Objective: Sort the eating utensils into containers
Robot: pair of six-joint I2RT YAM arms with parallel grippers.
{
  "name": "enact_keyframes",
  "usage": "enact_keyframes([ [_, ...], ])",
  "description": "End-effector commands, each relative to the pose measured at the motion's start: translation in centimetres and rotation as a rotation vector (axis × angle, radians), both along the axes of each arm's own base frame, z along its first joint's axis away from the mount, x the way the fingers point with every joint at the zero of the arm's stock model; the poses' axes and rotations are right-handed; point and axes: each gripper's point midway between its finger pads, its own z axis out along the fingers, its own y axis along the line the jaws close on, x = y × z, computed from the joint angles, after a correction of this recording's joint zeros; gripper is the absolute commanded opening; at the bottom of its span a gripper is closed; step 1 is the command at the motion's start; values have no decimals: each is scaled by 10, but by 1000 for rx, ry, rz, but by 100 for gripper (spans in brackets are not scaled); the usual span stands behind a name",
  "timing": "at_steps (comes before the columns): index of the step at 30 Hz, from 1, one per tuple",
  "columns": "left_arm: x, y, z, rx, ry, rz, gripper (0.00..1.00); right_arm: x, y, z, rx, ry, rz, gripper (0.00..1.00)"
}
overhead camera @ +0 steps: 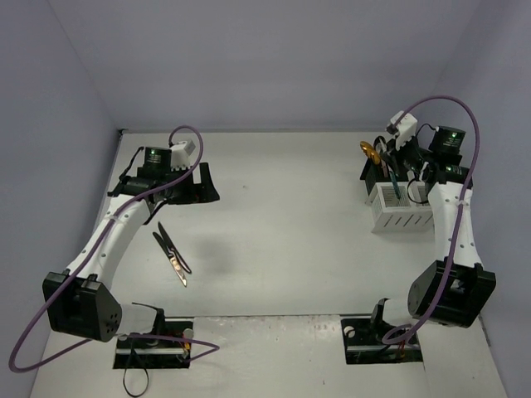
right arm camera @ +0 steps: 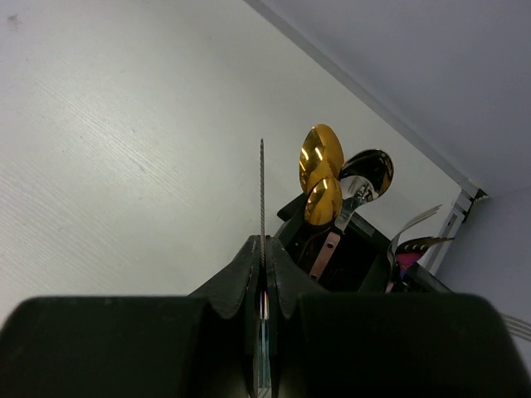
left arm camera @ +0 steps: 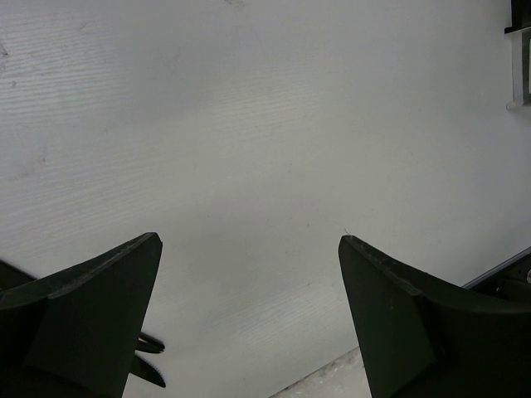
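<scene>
Reaching from the near-left base up along the left side of the table (overhead camera: pixel 282 224), bent at the elbow, with the left gripper (left arm camera: pixel 249 240) well above the far-left surface, jaws spread wide and gripping nothing. Rising on the right from the near-right base and folding forward over the containers at the far right, with the right gripper (right arm camera: pixel 264 249) pinched fully together on a teal-handled knife (overhead camera: pixel 392 179), handle hanging below the grip, blade sticking out past the fingertips. Seen only from above: the knife slanting down to the rim of the white container (overhead camera: pixel 402 217), handle end inside or just above impossible to tell, and two loose utensils (overhead camera: pixel 172 253) lying flat beside the left forearm, well apart from the bins. Closer from the right wrist: the blade edge-on as a thin line, with gold spoons (right arm camera: pixel 320 170), a dark spoon bowl (right arm camera: pixel 371 170) and fork tines (right arm camera: pixel 415 225) standing upright in the black container (right arm camera: pixel 353 261). From the left wrist: bare table between the fingers, plus dark utensil tips (left arm camera: pixel 148 356) at the lower left.
</scene>
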Motion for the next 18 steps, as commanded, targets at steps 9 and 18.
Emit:
enact_keyframes([
  [9, -7, 63, -4, 128, -7, 339, 86, -2, -2, -9, -34, -65, 62, 41],
  [18, -66, 137, -77, 225, 268, 612, 61, -13, 8, 49, 52, -138, 29, 53],
])
